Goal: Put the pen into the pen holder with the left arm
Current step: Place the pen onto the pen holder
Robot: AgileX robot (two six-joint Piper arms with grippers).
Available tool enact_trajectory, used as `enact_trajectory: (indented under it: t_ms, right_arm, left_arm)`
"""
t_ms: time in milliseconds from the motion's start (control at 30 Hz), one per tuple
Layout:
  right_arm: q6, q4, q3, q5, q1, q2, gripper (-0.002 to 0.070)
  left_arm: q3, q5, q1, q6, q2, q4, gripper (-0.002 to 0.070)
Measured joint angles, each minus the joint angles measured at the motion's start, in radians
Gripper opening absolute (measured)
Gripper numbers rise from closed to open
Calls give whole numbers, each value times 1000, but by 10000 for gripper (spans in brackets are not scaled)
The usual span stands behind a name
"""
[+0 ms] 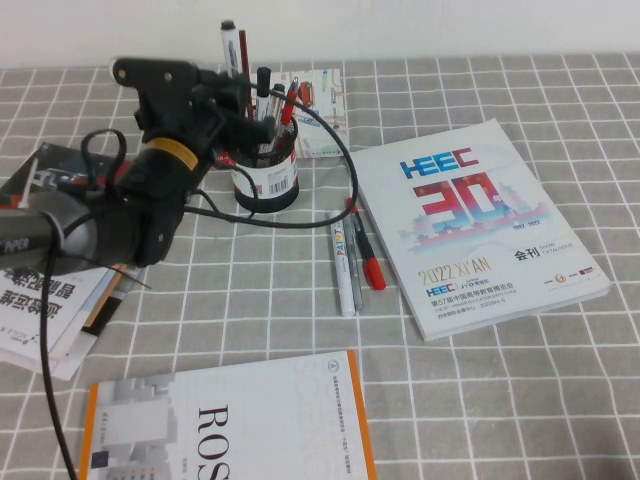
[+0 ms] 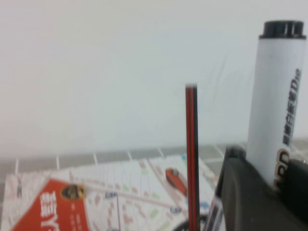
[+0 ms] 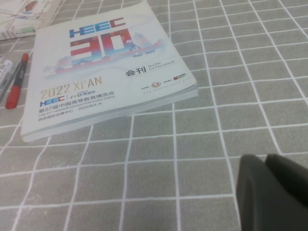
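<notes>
Left gripper point(image 1: 262, 100): upper left of centre in the high view, right over the pen holder point(image 1: 266, 172), closed on the pen point(image 1: 263, 95).
Pen: upright between the fingers, black end up, lower part down at the holder's mouth; depth inside cannot tell.
Pen holder: on the checked tablecloth point(image 1: 300, 290), other pens standing in it, a map leaflet point(image 1: 318, 110) behind.
Left wrist view: white barrel point(image 2: 276, 110) at right edge against a black finger point(image 2: 255, 197); thin red-black stick point(image 2: 192, 154) beside it.
Right gripper point(image 3: 274, 192): only in the right wrist view, lower right, above bare cloth; fingers cannot tell.
Right wrist view only: catalogue point(image 3: 108, 62) cover close up, red pen point(image 3: 15, 82) at left edge.
</notes>
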Motion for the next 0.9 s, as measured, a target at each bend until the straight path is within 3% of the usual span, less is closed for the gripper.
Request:
enact_trajectory:
  t_ms: [600, 900]
  right_arm:
    - [0, 0, 0, 0, 0, 0, -12]
    - [0, 0, 0, 0, 0, 0, -12]
  left_arm:
    - [-2, 12, 0, 0, 15, 2, 109]
    - [-2, 25, 0, 0, 15, 2, 181]
